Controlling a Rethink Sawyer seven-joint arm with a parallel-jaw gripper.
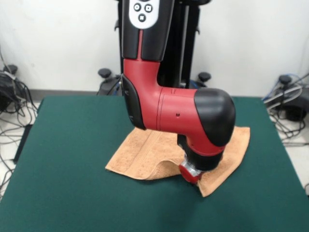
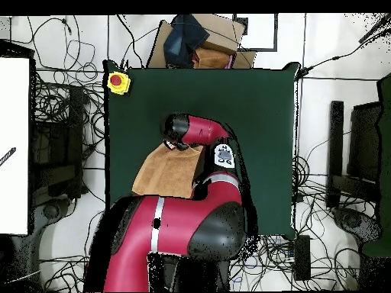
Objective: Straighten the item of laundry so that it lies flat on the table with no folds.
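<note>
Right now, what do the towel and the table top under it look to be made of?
The towel looks like soft terry cloth, peach-orange: a nubby, matte pile with a flatter woven band across it, and it drapes and folds by the gripper. The table top looks like dark green felt or a similar fabric covering: even, matte, no shine; what lies beneath cannot be told.

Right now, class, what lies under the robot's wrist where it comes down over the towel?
Under the wrist lies the peach towel, rumpled, on the green table. The towel's middle is covered by the arm.
</note>
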